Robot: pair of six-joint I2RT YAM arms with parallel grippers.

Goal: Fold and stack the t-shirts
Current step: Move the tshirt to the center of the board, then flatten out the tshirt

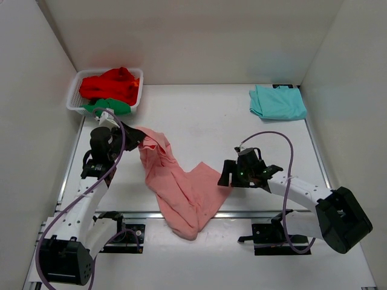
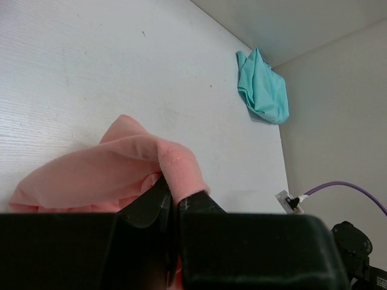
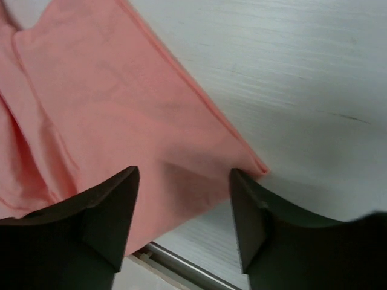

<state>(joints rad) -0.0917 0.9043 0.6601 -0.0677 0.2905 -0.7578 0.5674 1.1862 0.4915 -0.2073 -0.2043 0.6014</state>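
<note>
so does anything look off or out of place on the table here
The salmon-pink shirt is the odd one: bunched and twisted rather than flat, its near end lying across the metal rail by the arm bases. The left gripper pinches one end; the right gripper hovers open over a corner.

Green t-shirt mostly beneath the red t-shirt; edge of pink t-shirt behind the left hand.

pink shirt: crumpled, centre | teal shirt: folded, far right | red shirt + green shirt: far left
</note>
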